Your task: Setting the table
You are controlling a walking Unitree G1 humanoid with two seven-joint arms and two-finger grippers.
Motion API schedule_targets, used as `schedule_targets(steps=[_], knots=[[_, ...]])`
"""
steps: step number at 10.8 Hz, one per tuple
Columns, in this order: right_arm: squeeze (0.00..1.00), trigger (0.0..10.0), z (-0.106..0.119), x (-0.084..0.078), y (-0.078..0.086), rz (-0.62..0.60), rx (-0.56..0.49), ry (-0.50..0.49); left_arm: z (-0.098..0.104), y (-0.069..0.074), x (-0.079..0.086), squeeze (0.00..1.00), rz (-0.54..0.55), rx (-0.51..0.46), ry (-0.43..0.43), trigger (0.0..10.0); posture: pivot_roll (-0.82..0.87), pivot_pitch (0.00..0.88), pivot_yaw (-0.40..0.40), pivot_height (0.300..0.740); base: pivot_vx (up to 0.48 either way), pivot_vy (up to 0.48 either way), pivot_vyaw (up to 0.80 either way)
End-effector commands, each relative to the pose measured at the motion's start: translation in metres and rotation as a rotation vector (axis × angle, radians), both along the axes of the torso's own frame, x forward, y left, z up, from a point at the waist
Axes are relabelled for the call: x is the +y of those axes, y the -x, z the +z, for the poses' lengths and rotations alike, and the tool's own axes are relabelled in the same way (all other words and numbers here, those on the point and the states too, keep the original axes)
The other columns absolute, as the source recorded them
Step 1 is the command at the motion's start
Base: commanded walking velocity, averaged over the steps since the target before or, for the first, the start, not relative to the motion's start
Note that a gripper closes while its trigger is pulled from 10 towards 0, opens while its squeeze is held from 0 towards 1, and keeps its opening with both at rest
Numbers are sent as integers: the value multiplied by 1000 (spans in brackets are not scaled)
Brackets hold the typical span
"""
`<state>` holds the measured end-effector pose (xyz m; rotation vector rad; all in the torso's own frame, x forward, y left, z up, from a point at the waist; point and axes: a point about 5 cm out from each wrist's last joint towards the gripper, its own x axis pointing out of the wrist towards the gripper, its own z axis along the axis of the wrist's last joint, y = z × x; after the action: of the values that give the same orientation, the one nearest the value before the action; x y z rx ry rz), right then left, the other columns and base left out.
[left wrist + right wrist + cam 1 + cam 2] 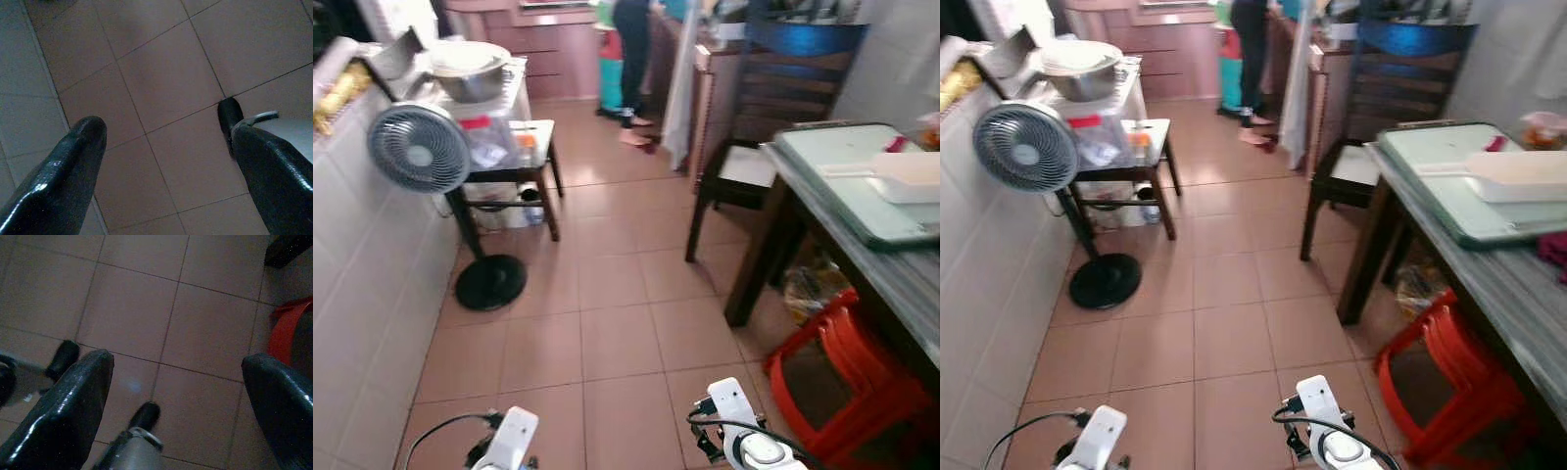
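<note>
Tiled kitchen floor [607, 323] is seen ahead; table [901, 269] at right, long axis running away from the camera, tray [862, 186] laid along it. Left end effector [161, 161] and right end effector [178, 401] are held wide open over floor, empty.

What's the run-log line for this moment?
left gripper: open, empty | right gripper: open, empty | both over floor | table at right
</note>
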<state>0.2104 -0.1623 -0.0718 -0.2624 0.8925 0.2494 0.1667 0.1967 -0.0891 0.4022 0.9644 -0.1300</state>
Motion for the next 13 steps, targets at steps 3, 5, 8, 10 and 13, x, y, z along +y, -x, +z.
schedule_targets(steps=[3, 5, 8, 10, 13], knots=[[0, 10000, -1, 6, 0, 57, 16, 4, -1, 6, 12, 0, 37, 9, 0, 10000, 13, 0, -24, 740, 0, 0, 800], [0, 10000, -1, 14, 1, 91, 17, 1, -1, 14, 27, 0, 76, 29, 0, 10000, 33, 17, -33, 740, 0, 0, 588], [0, 10000, -3, 16, 5, 138, 29, 12, 4, 11, 39, 0, 193, -16, -19, 10000, 74, 40, -74, 740, 0, 0, 0], [0, 10000, -4, 15, 6, 90, 33, -11, -3, 17, 20, 0, 130, 8, -12, 10000, 80, 55, -78, 740, 0, 0, 0], [0, 10000, -2, 17, 1, -24, 30, -7, -6, 11, -12, 0, -15, 23, 25, 10000, 41, 34, -30, 740, 0, 0, 0]])
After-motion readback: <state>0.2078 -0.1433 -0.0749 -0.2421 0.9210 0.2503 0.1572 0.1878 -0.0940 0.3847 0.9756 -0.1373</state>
